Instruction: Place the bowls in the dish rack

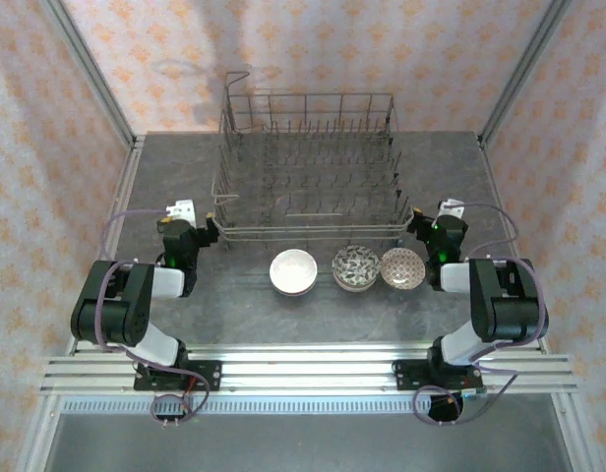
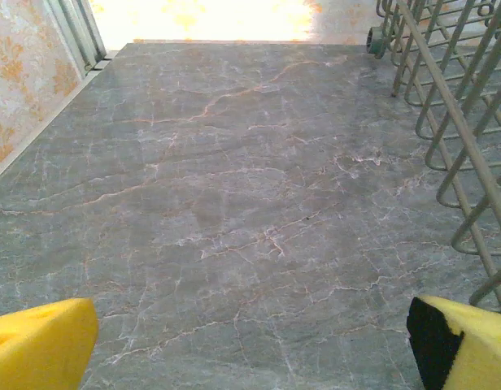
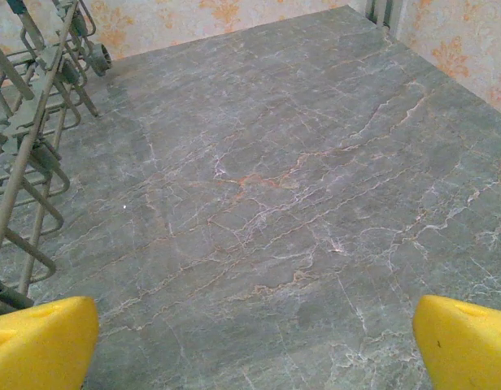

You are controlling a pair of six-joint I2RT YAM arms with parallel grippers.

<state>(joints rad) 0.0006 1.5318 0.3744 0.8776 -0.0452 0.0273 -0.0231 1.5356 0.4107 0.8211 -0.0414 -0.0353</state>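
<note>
left tool (image 1: 199,229) spread wide, right tool (image 1: 427,224) likewise, left arm (image 1: 116,305) and right arm (image 1: 500,300) folded back

- table (image 1: 234,315): grey marble, pale and rust veins
- dish rack (image 1: 308,157): grey wire
- 9 o'clock bowl (image 1: 293,270): white
- middle bowl (image 1: 355,265): dark-and-white pattern
- 3 o'clock bowl (image 1: 401,267): brown-pink, speckled
- walls (image 1: 47,118): cream-pink, orange floral print
- left hand (image 2: 250,349): yellow fingertips (image 2: 39,345), one black-faced
- right hand (image 3: 250,345): yellow fingertips (image 3: 462,341)

We see a worktop (image 2: 234,203) with a grey, veined stone look, smooth with a faint sheen. The dish rack (image 1: 313,232) is bare grey metal wire, rather dull. The white bowl (image 1: 293,270) looks glazed and glossy. The yellow fingers (image 2: 39,345) look matt and smooth.
</note>
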